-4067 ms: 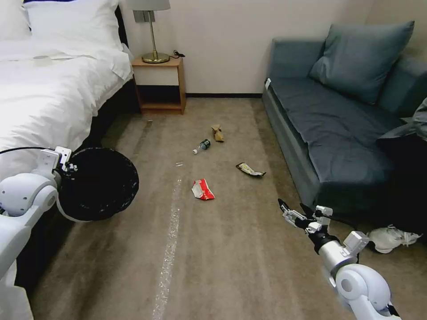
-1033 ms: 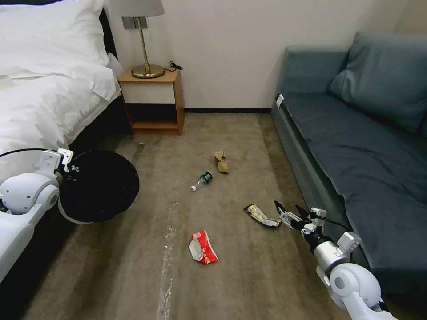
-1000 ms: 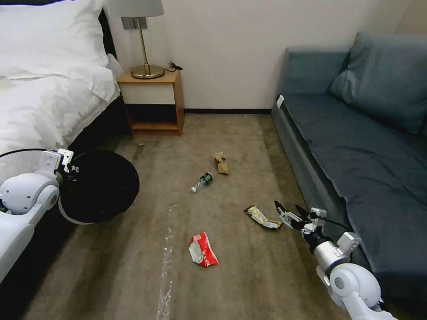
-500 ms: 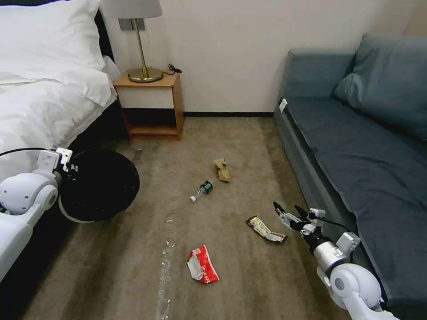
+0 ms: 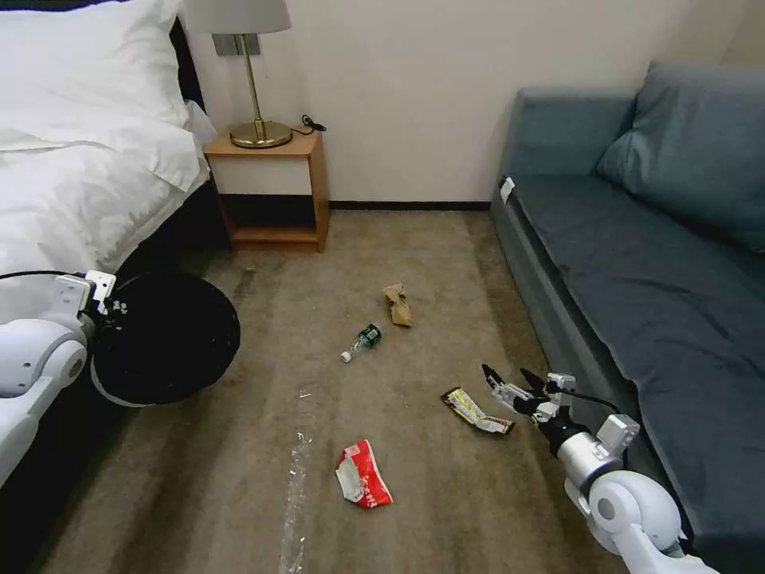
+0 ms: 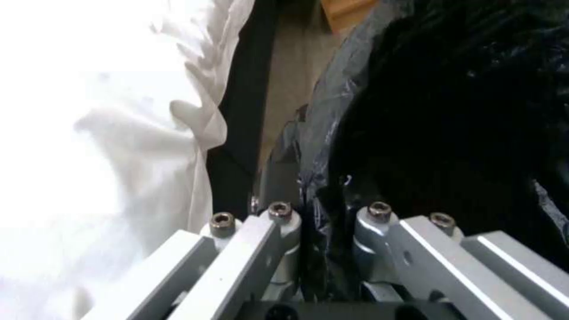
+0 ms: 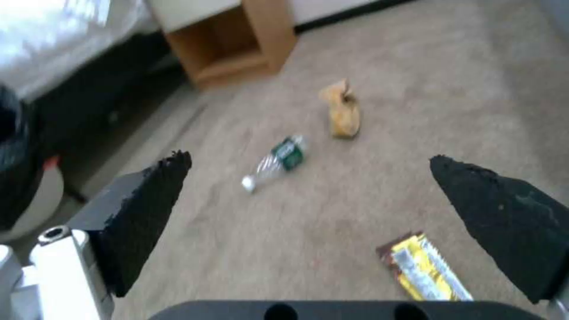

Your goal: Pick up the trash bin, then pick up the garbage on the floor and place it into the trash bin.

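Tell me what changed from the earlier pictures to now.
The robot drove forward, so the camera view shifted and the litter sits nearer. The open right gripper now hovers beside the yellow wrapper. The left gripper still holds the bin. All four litter pieces stay on the floor.

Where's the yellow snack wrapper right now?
In the head view the yellow snack wrapper lies on the carpet at lower right, just left of the open right hand, beside the sofa, with the red wrapper nearer the robot.
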Robot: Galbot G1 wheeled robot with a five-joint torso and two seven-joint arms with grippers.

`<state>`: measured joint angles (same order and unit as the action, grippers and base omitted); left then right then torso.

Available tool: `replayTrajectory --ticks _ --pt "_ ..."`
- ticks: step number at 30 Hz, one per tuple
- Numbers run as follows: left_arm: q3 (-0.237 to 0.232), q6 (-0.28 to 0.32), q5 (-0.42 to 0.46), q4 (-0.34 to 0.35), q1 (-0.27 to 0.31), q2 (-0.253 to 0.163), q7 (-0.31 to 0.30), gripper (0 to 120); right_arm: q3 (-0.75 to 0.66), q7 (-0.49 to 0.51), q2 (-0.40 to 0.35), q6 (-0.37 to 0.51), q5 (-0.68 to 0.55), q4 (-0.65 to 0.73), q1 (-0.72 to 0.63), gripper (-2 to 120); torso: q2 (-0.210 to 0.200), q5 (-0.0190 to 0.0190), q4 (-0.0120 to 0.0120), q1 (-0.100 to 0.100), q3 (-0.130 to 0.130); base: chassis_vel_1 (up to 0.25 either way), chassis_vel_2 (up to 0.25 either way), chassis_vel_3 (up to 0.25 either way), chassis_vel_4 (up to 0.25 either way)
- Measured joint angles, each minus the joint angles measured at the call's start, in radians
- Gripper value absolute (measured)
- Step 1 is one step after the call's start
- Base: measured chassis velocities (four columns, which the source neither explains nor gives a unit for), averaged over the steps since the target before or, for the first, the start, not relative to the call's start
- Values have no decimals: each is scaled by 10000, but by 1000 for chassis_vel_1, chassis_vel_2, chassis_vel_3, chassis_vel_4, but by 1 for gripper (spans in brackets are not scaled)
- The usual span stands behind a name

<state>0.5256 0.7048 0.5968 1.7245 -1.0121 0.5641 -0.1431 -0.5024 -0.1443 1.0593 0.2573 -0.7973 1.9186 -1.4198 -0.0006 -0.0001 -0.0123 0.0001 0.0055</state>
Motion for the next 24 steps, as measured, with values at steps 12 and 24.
replayTrajectory --ticks 12,24 --pt "1069 -187 -315 672 -1245 76 339 6 2588 133 -1013 893 -163 -732 1259 100 0 0 1 0 0 0 0 0 0" --pt "1066 -215 -497 915 -1385 411 402 6 5524 283 -513 1138 -460 -2457 3531 100 0 1 3 0 1 0 0 0 0"
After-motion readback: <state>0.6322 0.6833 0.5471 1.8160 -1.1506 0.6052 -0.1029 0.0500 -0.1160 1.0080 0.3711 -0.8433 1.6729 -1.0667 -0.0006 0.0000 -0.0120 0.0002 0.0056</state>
